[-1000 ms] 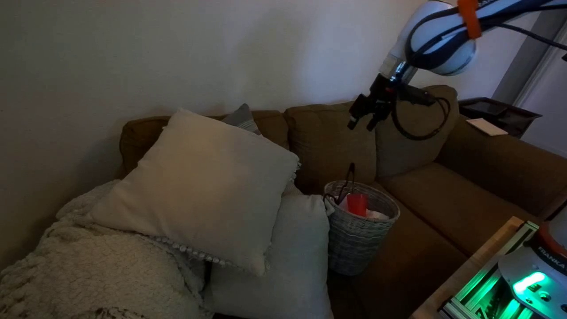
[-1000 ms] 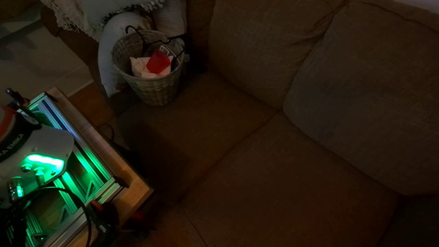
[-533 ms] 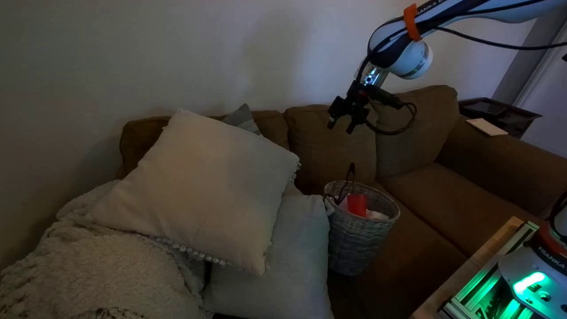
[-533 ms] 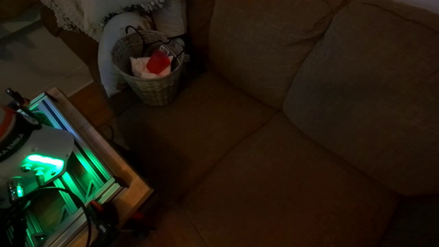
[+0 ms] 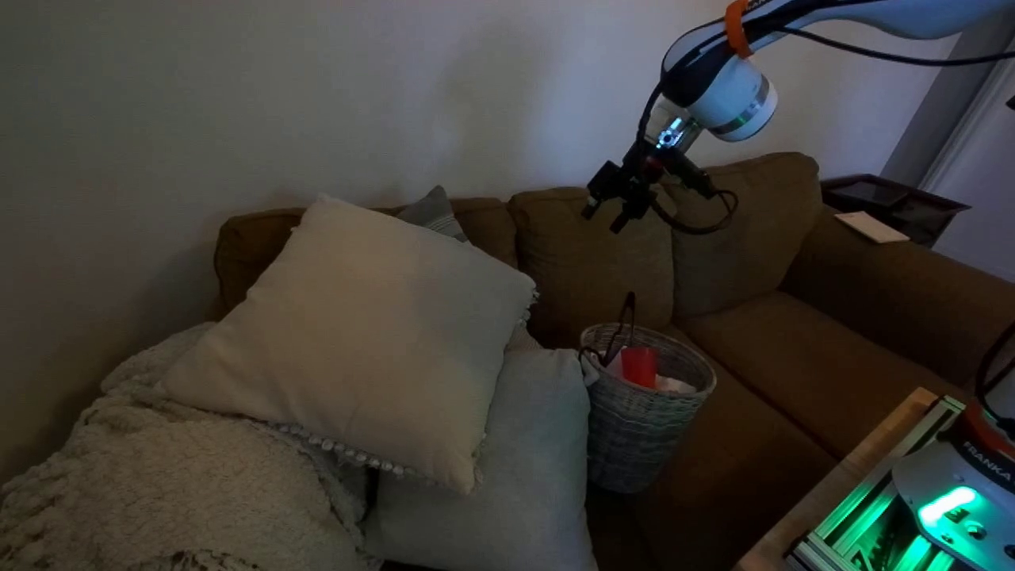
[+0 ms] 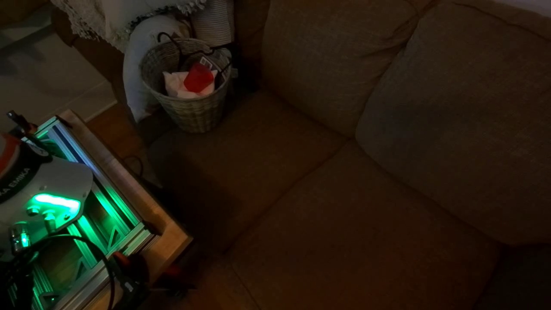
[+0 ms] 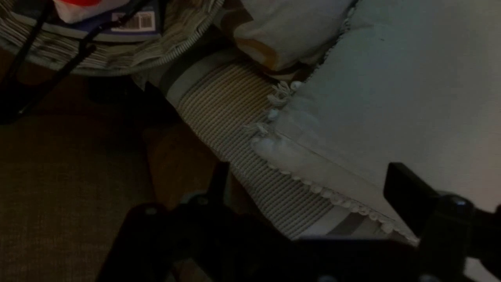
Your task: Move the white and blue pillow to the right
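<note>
The white and blue pillow (image 5: 365,333) lies tilted on top of other pillows and a blanket, with its plain cream face showing. Its fringed edge shows at the top of an exterior view (image 6: 142,7), and its corner fills the right of the wrist view (image 7: 391,98). The striped face is hidden. My gripper (image 5: 603,220) is open and empty, in the air up and to the right of the pillow's right corner in that exterior view. In the wrist view the open fingers (image 7: 309,172) appear on either side of the pillow's pom-pom edge, apparently not touching it.
A wicker basket (image 5: 646,412) with a red cup (image 5: 639,366) and dark handles stands right of the pillows. A plain white pillow (image 5: 507,476) lies underneath. A grey-blue pillow (image 5: 432,212) is behind, and a fluffy blanket (image 5: 182,484) is at left. The brown sofa (image 5: 825,349) extends right.
My gripper has moved left toward the pillow, then slightly up with a small tilt. It has stayed open. The pillows and basket have not moved.
</note>
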Motion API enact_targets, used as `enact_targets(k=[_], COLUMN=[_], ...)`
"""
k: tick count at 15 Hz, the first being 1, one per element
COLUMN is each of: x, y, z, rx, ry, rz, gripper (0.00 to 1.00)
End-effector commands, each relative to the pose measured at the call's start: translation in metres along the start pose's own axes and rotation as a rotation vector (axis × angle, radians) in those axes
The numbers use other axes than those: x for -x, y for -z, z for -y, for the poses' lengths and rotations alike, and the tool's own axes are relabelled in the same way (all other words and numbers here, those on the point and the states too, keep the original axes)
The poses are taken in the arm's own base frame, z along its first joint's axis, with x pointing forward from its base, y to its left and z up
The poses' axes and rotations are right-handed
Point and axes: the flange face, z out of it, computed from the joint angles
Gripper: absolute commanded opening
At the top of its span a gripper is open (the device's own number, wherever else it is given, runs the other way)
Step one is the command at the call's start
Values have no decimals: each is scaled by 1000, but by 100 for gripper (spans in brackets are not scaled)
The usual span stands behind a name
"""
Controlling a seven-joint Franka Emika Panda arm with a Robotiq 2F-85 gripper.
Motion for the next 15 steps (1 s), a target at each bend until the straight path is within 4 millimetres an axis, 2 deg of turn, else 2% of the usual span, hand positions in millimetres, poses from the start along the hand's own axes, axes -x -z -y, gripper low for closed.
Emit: enact_targets(k=[1, 2, 4, 7, 9, 11, 12, 14, 15], x=[-36, -47, -57, -78, -83, -83, -73, -75, -76], y=[-20, -29, -60, -111, -156, -191, -161, -192, -198], z=[-31, -43, -77, -102, -105, -98, -103, -97, -94], rx=[-154, -187, -206, -222, -231, -214, -216, -211, -211], ry=[81, 127, 235, 364, 439, 520, 450, 493, 502], rz=[-31, -22, 30, 145, 223, 300, 243, 280, 285], gripper=[100, 100, 100, 100, 100, 100, 100, 100, 100])
